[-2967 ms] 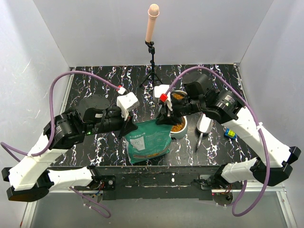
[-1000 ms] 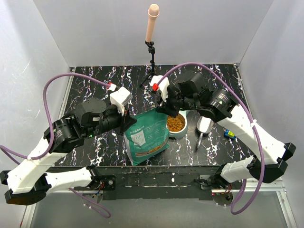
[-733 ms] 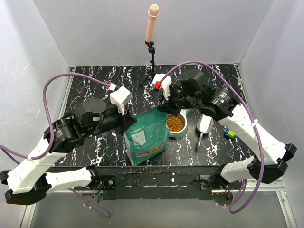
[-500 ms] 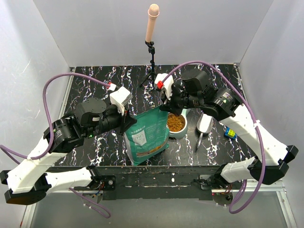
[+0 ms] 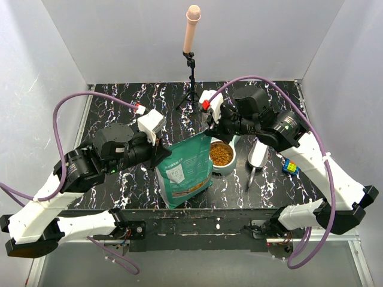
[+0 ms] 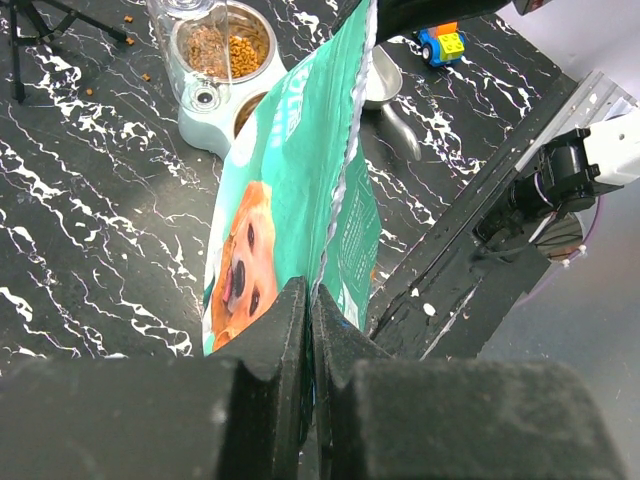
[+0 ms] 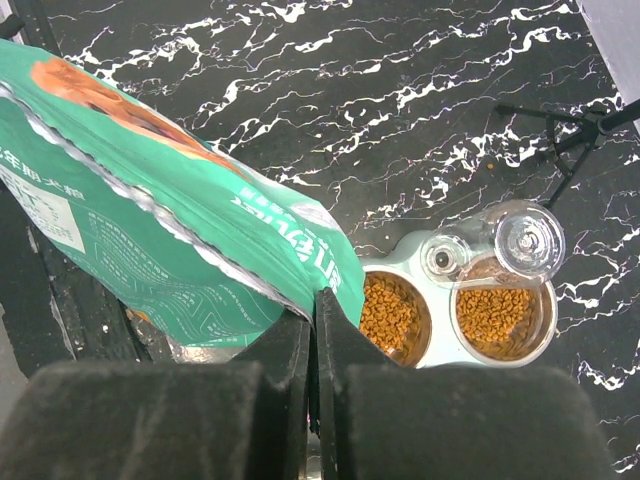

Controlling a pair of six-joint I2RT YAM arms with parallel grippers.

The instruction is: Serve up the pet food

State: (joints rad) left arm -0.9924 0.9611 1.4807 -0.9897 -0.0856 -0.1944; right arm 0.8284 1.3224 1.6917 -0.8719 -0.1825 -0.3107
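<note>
Moved: since three seconds back the bag, already held up between both grippers, has had its top edge pulled taut. The right gripper has drifted back and to the right with its corner.
Overhead, pet food: brown kibble fills the near cup of the pale feeder, just right of the bag. What is inside the bag is hidden.
Overhead, left gripper: pinched tight on the bag's left top corner, its tips hard to make out under the wrist housing.
Overhead, right gripper: clamped on the right top corner, and its arm covers the feeder's far half.
Overhead, around: a metal scoop lies right of the feeder, with toy blocks further right. A tripod stands at the back of the marbled table.
Left wrist, grip: the left gripper is closed on the end of the bag's top edge.
Left wrist, blocked: the bag hides part of the near cup and part of the scoop. The far cup's kibble shows under a clear dome, and stray pellets dot the table.
Right wrist, grip: the right gripper is squeezed onto the bag's top corner.
Right wrist, beyond: both cups of kibble sit just beside that corner. The bag's far end is cut off at the left edge.
</note>
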